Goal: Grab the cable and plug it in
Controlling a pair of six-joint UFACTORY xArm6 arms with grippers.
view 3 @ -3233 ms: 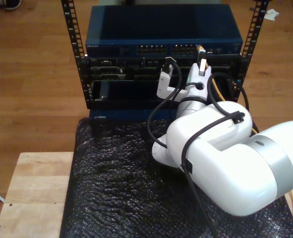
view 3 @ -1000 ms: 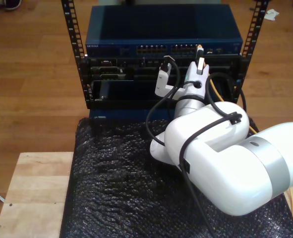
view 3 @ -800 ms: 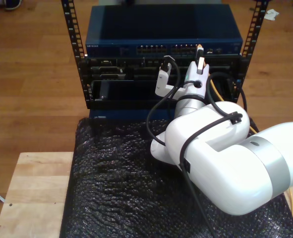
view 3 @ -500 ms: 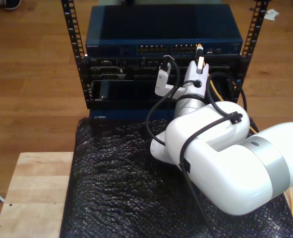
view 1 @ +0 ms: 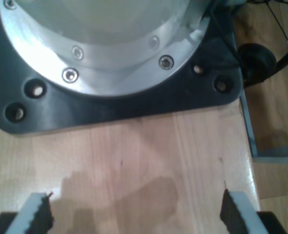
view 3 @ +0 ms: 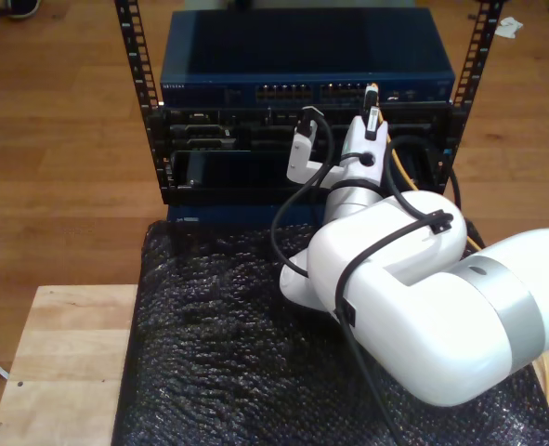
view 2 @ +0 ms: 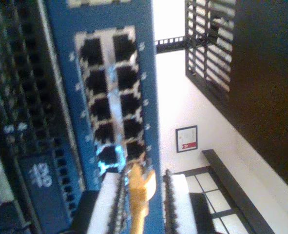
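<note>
The cable [view 2: 140, 195] is thin and orange-yellow, ending in a small clear plastic plug [view 2: 135, 163]. In my second wrist view, its end section runs between the two ridged fingers [view 2: 115, 204] of my second gripper [view 2: 143, 202], which are closed on it. The plug tip points at the blue switch [view 2: 148, 73] and sits at the port nearest the fingers; whether it is seated cannot be determined. In the exterior view, the cable tip [view 3: 372, 93] stands near upright at upper centre-right of the frame, against the switch's port row. A further orange-yellow length [view 3: 400, 167] curves downward just right of the arm.
</note>
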